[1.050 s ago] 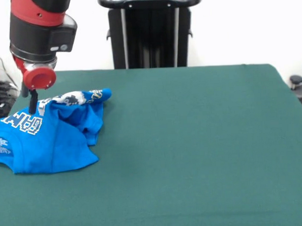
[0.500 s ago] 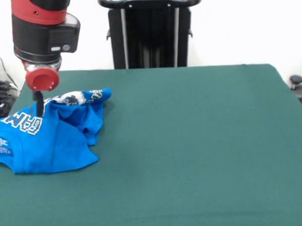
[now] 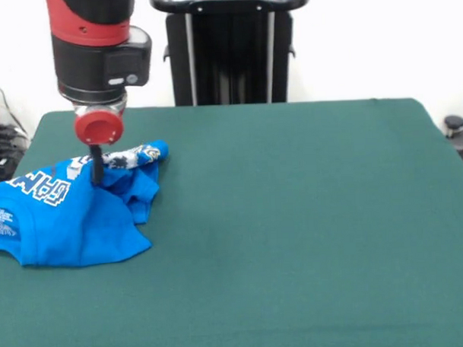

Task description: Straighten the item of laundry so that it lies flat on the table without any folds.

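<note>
- Pincer (image 3: 97, 172): a slim black tip hanging below the arm's round red cap, its lower end down among the T-shirt's upper folds, beside the white print. Only one dark stem shows; whether it is wide, narrow or gripping cloth cannot be told.
- Change from the earlier frames: the pincer and the arm's red and black head have shifted toward the picture's right, from over the shirt's far-left part to a spot nearer the bunched edge with the print.
- T-shirt (image 3: 73, 217): bright blue, crumpled, lying at the counter's left side, its left part running to the picture's left edge. White block lettering shows on the left portion; a white pixel print sits on the raised fold at the top right. Its outline is nearly as before; the top fold is drawn slightly toward the pincer.
- Counter (image 3: 309, 216): dark green cloth cover, broad, with the shirt taking up only its left part.
- Stand (image 3: 231, 48): black upright frame behind the counter's far edge, unchanged.
</note>
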`<state>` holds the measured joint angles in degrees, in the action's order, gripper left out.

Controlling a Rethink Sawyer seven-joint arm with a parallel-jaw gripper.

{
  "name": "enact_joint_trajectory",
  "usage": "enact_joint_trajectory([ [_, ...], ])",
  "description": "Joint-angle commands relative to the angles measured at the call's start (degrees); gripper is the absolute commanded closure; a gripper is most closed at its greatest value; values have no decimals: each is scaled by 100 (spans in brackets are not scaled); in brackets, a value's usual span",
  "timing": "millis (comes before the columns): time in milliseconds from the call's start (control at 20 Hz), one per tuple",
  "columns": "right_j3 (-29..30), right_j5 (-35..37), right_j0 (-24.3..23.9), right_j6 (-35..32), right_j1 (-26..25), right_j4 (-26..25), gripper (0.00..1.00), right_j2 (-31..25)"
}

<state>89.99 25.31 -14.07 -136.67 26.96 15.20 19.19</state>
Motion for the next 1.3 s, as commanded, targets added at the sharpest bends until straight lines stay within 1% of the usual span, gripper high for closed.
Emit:
enact_joint_trajectory([
  [50, 349, 382, 811, -1798, -349, 443, 0, -32],
  [150, 362, 462, 904, -1838, -335, 530, 0, 27],
  [300, 393, 387, 960, -1823, -387, 686, 0, 28],
  [500, 365, 608, 1104, -1852, -386, 831, 0, 185],
  [600, 374, 590, 1109, -1806, -401, 882, 0, 194],
  [700, 380, 430, 1116, -1762, -478, 932, 0, 204],
  [800, 464, -104, 969, -1618, -632, 1003, 0, -15],
  [950, 488, -402, 945, -1593, -801, 1064, 0, -46],
  [1000, 465, -454, 984, -1622, -867, 1071, 0, 14],
  [1100, 323, -437, 1259, -1829, -1094, 1076, 0, 419],
  [1200, 322, -432, 1335, -1851, -1162, 1113, 0, 541],
  [1300, 418, -625, 1276, -1760, -1173, 1174, 0, 437],
])
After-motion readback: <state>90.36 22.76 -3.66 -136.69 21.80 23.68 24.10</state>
